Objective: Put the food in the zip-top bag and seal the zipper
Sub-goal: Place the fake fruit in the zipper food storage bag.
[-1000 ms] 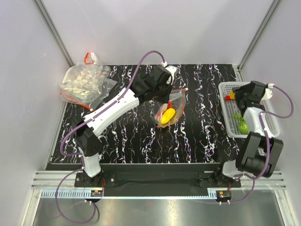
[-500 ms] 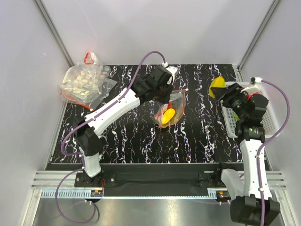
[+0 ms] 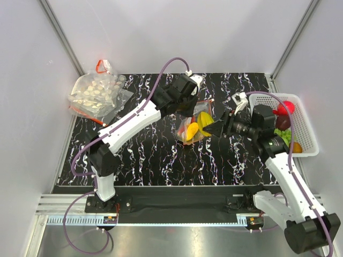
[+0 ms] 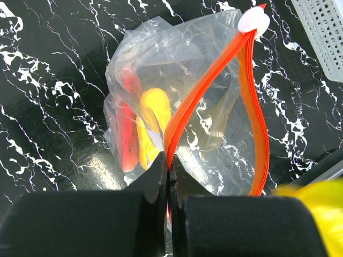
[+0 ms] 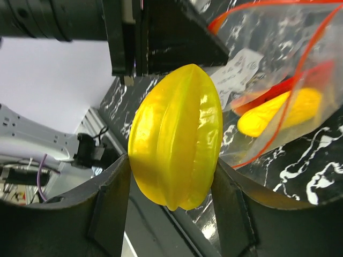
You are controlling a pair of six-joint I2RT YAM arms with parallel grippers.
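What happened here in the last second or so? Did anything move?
The right gripper lifted a yellow fruit out of the white basket and swung left, carrying it to the open mouth of the clear bag. The left gripper stayed pinched on the bag's orange zipper strip, and the bag, with the food already inside it, did not move.

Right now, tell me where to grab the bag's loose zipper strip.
Probably pinch the loose strip at its outward bow, coming from the basket side: there it stands clear of the other strip, pinched in the left fingers.
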